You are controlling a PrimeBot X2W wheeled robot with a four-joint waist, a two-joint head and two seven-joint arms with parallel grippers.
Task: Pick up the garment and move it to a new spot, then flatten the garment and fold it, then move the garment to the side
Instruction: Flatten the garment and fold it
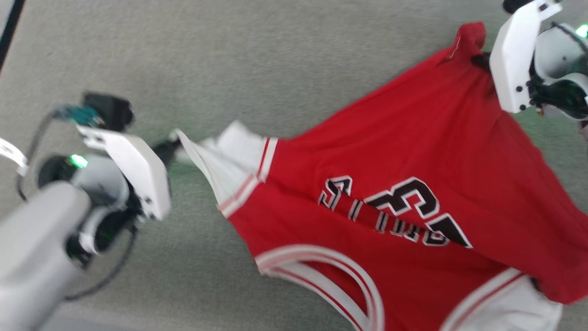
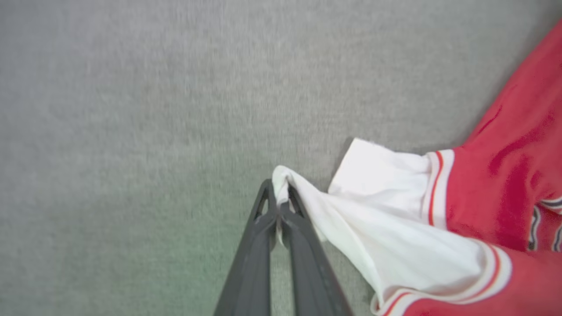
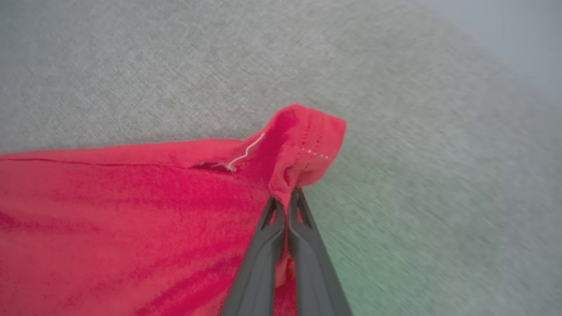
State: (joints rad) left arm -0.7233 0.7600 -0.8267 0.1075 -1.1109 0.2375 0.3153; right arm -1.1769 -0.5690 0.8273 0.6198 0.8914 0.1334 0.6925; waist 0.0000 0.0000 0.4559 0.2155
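Looking from your head view, the garment (image 1: 413, 138) stretches over the grey surface (image 1: 275, 55) between your arms. Left wrist view: your left gripper (image 2: 279, 197) pinches its white sleeve end. Right wrist view: your right gripper (image 3: 287, 197) pinches a red hem corner.

Red garment (image 1: 413, 151), white striped sleeves
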